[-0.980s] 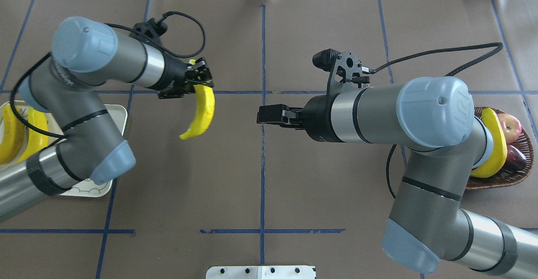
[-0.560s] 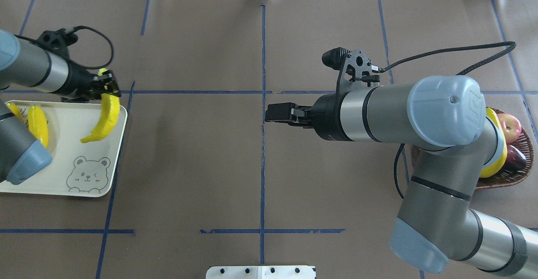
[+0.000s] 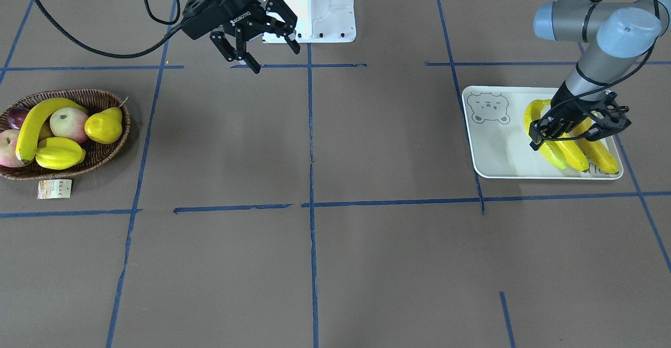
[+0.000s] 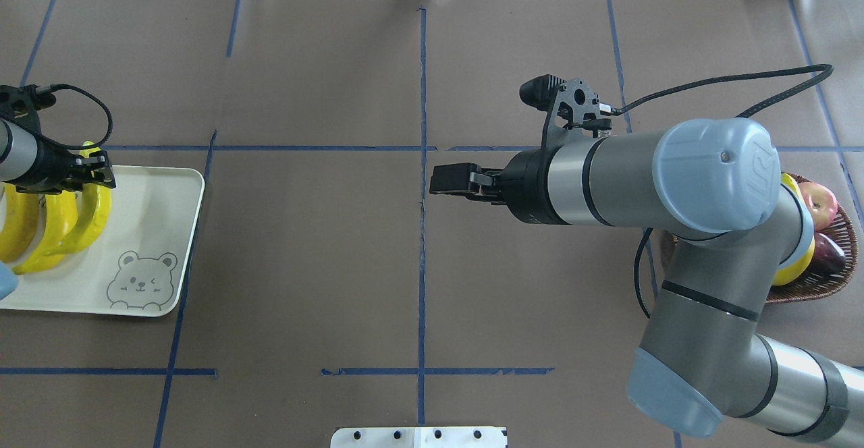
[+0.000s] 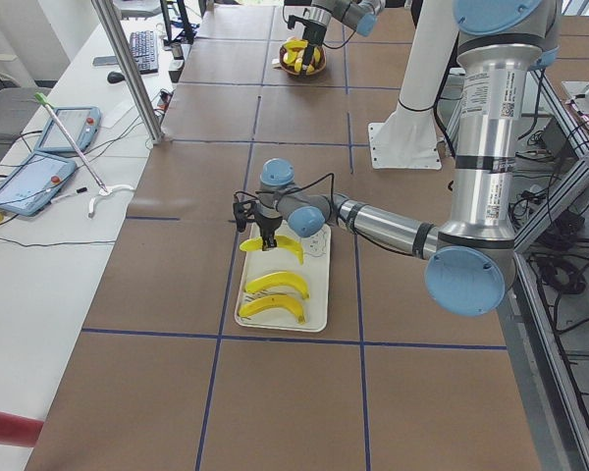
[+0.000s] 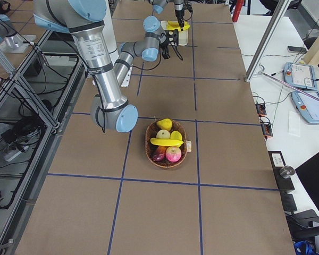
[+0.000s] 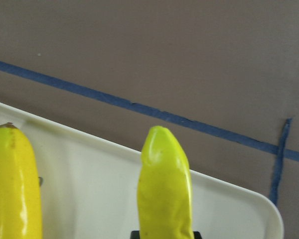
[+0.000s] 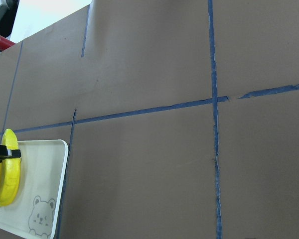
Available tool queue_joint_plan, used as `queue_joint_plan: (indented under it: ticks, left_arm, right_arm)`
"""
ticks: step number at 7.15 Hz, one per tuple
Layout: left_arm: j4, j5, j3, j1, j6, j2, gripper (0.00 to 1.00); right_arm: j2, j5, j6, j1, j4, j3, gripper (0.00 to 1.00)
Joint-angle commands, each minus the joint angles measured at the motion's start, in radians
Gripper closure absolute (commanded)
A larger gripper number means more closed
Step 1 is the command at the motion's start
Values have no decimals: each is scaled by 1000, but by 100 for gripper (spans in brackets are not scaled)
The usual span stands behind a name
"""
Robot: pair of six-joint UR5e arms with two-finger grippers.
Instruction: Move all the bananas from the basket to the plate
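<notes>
My left gripper (image 4: pixel 86 170) is shut on a yellow banana (image 4: pixel 93 218) near its stem end, low over the white bear plate (image 4: pixel 158 222). Two more bananas (image 4: pixel 20 222) lie beside it on the plate's left part. From the front, the held banana (image 3: pixel 549 146) sits alongside them under the gripper (image 3: pixel 574 128); whether it rests on the plate (image 3: pixel 493 143) I cannot tell. One banana (image 3: pixel 31 128) lies in the wicker basket (image 3: pixel 71 94), mostly hidden by my right arm from overhead. My right gripper (image 3: pixel 272 49) hangs open and empty at the table's middle.
The basket also holds a starfruit (image 3: pixel 58 154), a pear (image 3: pixel 104 125) and apples (image 3: pixel 68 122). A paper tag (image 3: pixel 54 188) lies by the basket. My right arm's elbow (image 4: pixel 715 171) looms over the basket (image 4: pixel 827 285). The robot's white base (image 3: pixel 312 7) stands at the back.
My left arm has swung left with the banana, from the plate's right edge to beside the two lying bananas. The right gripper has hardly moved.
</notes>
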Motion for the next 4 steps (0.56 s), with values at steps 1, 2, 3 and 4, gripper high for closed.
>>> queue_joint_plan:
  ticks: [1, 2, 3, 4]
  left_arm:
    - [-5, 12, 34, 6, 2, 0, 16]
    - [-5, 21, 36, 10, 2, -2, 0]
    - [-7, 21, 33, 10, 2, -2, 0]
    - [-5, 20, 16, 10, 2, -2, 0]
  right_arm:
    - [-1, 0, 0, 0, 0, 0, 0]
    - [-1, 0, 0, 0, 0, 0, 0]
    - [-1, 0, 0, 2, 0, 0, 0]
    - [-3, 1, 0, 6, 0, 2, 0]
